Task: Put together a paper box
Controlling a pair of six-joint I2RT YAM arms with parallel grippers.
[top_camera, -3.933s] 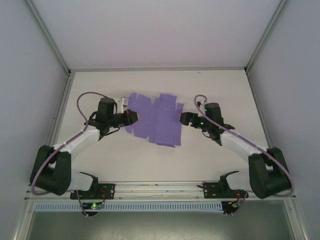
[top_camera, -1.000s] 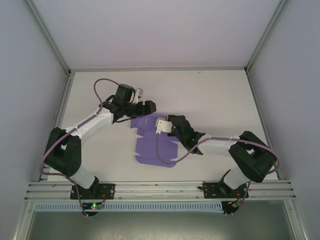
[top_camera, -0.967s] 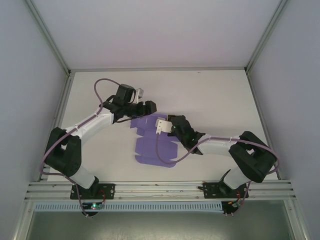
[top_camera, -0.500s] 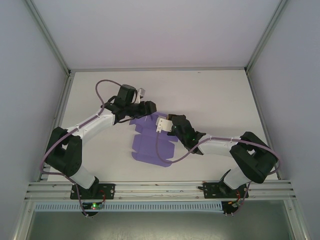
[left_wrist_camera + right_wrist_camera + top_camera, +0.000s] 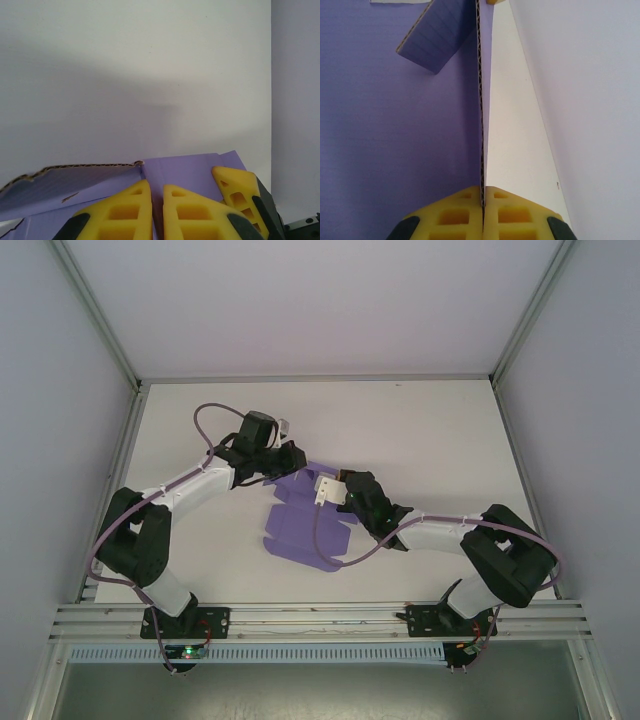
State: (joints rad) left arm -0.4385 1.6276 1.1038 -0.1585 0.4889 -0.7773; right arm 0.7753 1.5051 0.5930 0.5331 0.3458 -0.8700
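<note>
At right wrist: right gripper point(image 5: 483, 192) clamped on paper box point(image 5: 395, 125) edge; left wrist: left gripper point(image 5: 157, 195) nearly closed, hold unclear.

Top view high, from behind; wrist views close on the shared paper box point(image 5: 300, 530)

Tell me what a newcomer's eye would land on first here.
The lavender paper box, a partly folded sheet lying mid-table between the two arms, stands out against the white table. In the right wrist view, the right tool pinches an upright card wall seen edge-on. The left tool grips a panel at the sheet's far end.
</note>
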